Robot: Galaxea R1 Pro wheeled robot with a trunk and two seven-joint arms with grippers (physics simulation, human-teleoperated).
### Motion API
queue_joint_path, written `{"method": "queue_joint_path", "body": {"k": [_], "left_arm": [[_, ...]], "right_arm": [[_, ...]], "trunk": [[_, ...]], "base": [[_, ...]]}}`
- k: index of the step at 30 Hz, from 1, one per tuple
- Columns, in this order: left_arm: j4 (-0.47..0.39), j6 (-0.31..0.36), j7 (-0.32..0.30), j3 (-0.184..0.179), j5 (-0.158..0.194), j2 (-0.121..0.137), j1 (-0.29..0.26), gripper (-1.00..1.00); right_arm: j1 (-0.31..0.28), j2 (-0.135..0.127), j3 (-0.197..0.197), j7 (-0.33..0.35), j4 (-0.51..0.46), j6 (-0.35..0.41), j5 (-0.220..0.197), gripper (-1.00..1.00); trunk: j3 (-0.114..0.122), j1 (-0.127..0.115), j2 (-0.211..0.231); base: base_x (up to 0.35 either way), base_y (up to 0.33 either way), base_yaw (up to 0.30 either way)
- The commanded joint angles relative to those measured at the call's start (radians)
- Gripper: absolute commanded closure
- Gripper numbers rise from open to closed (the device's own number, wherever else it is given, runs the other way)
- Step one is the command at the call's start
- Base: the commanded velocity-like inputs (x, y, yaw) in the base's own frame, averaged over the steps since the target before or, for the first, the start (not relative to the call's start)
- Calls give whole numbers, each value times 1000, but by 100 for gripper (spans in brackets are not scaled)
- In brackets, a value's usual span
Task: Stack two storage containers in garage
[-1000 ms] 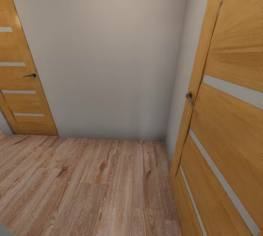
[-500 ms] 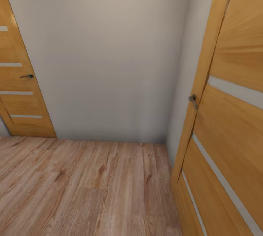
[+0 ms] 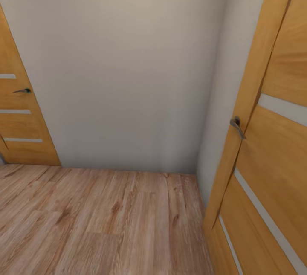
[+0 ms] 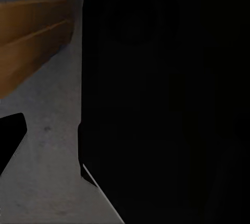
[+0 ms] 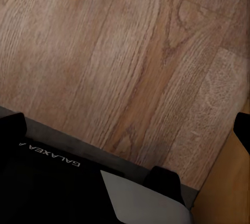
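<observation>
My right gripper (image 5: 125, 125): dark fingertips at the right wrist view's edges, set wide apart, nothing between them, hanging over wood plank floor (image 5: 120, 57) beside my black base (image 5: 47, 182). My left gripper: can't tell its state, dark bulk blocks the left wrist view. Head view: pale wall (image 3: 123, 66) at 12 o'clock, wooden door (image 3: 17, 117) at 9 o'clock, second wooden door (image 3: 273, 147) with handle (image 3: 236, 125) at 3 o'clock. Can't tell where the containers are.
</observation>
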Motion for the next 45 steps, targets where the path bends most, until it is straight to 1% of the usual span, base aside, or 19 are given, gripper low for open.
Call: {"method": "queue_joint_path", "body": {"k": [1, 4, 7, 30, 45], "left_arm": [[0, -1, 0, 0, 8, 0, 0, -100], [0, -1, 0, 0, 9, 1, 0, -100], [0, -1, 0, 0, 9, 1, 0, -100], [0, 0, 0, 0, 10, 1, 0, -100], [0, 0, 0, 0, 10, 1, 0, -100]], "right_arm": [[-1, 1, 8, 1, 2, 1, -14, -100], [-1, 1, 8, 2, 2, 1, -33, -100], [-1, 1, 9, 2, 2, 0, -39, -100], [-1, 1, 9, 2, 2, 1, -42, -100], [-1, 1, 9, 1, 2, -1, -42, -100]], "trunk": [[-1, 1, 0], [-1, 1, 0], [-1, 1, 0], [-1, 1, 0], [-1, 1, 0]], "base": [[313, 0, 0], [313, 0, 0], [313, 0, 0], [313, 0, 2], [313, 0, 254]]}}
